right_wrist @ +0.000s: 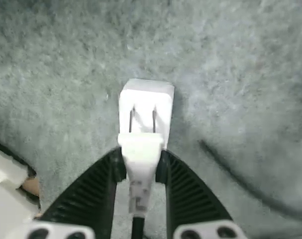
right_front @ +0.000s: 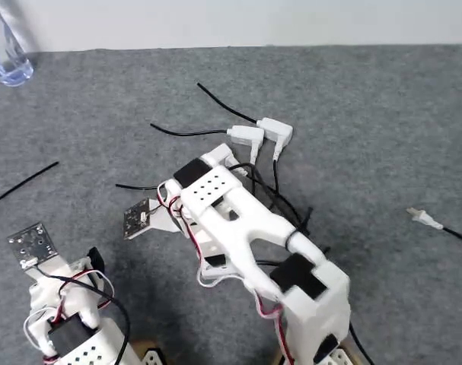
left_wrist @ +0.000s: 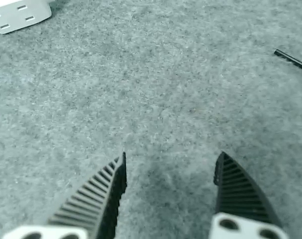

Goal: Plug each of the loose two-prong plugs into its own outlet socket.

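Prongs (right_wrist: 133,119) showed bare metal between plug and socket as the right gripper (right_wrist: 141,160), its jaws clamped on the body of a white two-prong plug (right_wrist: 139,184), held it above a white block-shaped outlet socket (right_wrist: 147,94) that lay on the grey carpet-like table cover (right_front: 368,99). The blades had not entered the slots.

From above, the right arm (right_front: 238,213) stretched over the middle of the table. Two white connector blocks on black cords (right_front: 246,135) lay just beyond it. A second small white plug on a black cord (right_front: 423,218) lay loose, well apart on the right side of the table.

The left gripper (left_wrist: 173,156) hung over bare cover with its jaws wide apart and nothing between them. A white slotted plate (left_wrist: 19,15), apparently another outlet face, lay some way ahead of it.

The insertion looked to call for a straight push along the line of the prongs, with the plug kept square to the socket face, since any tilt would likely bind the blades. The socket seemed unanchored and could slide on the cover. A slow press, or a brace from the idle left gripper behind the block, would probably serve best.
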### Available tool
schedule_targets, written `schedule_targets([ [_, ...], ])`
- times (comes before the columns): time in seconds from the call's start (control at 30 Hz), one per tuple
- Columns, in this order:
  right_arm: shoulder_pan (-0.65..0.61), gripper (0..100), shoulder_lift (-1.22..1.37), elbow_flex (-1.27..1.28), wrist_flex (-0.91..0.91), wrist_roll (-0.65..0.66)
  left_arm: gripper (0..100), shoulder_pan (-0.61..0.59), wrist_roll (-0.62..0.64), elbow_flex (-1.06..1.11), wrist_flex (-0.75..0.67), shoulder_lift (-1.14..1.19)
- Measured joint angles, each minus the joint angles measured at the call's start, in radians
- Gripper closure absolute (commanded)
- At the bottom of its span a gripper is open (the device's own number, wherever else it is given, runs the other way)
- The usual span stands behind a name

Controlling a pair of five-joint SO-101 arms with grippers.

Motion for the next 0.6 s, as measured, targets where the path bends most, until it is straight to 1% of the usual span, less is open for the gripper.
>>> schedule_targets([
  [0.1, 0.002, 99.1, 0.032, 0.002, -0.006, -0.002, 73, 0.000, 0.000, 0.000, 0.000, 0.000],
  [0.3, -0.046, 99.1, 0.034, 0.002, -0.009, -0.002, 73, 0.000, 0.000, 0.000, 0.000, 0.000],
  [0.43, -0.052, 99.1, 0.034, -0.003, -0.006, -0.003, 73, 0.000, 0.000, 0.000, 0.000, 0.000],
  [0.5, -0.035, 99.0, 0.035, -0.023, 0.009, -0.008, 73, 0.000, 0.000, 0.000, 0.000, 0.000],
  [0.6, 0.040, 99.0, 0.006, -0.049, 0.017, -0.009, 73, 0.000, 0.000, 0.000, 0.000, 0.000],
])
